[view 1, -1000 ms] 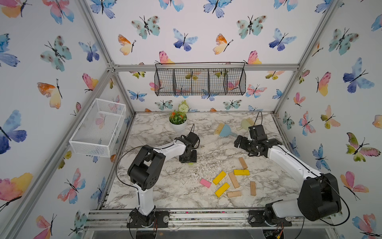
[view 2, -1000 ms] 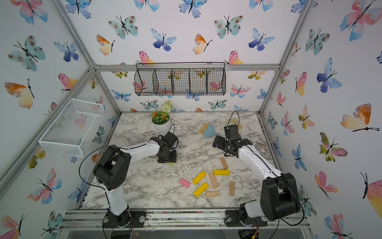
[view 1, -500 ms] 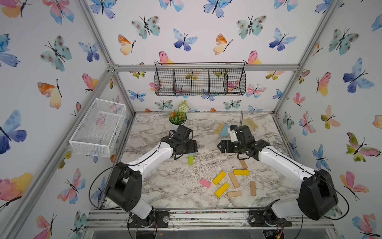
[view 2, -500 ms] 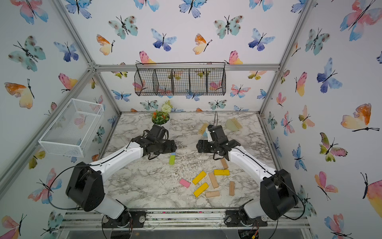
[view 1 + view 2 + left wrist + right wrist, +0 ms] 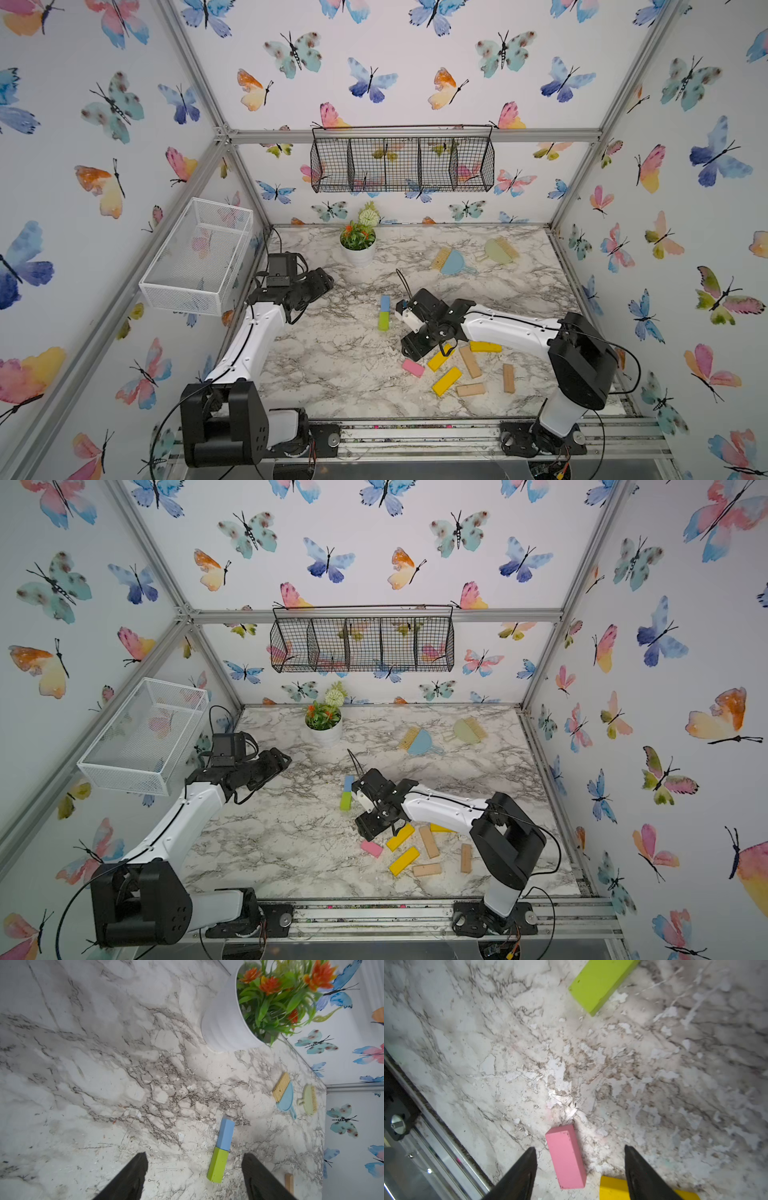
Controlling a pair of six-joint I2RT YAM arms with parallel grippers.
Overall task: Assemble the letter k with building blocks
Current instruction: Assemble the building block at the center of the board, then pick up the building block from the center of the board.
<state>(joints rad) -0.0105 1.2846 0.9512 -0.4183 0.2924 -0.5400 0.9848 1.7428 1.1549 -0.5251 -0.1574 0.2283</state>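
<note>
Near the front, your right gripper (image 5: 579, 1147) hung jaws spread and empty right by the pink block (image 5: 565, 1157) on the table (image 5: 654, 1084), which looked light, stiff, kinda slick, so I'd pinch its long sides mid-length; farther back, the left gripper (image 5: 194, 1153) was spread and empty too.

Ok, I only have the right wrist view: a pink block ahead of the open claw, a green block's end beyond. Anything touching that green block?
Observer: Yes, a light blue block lies end to end with the green block.
Operator: And the left claw?
Observer: The left claw is open and empty, over by the white wire basket, apart from every block.
Operator: Any wood pieces?
Observer: In both top views three tan blocks lie among the yellow blocks.
</note>
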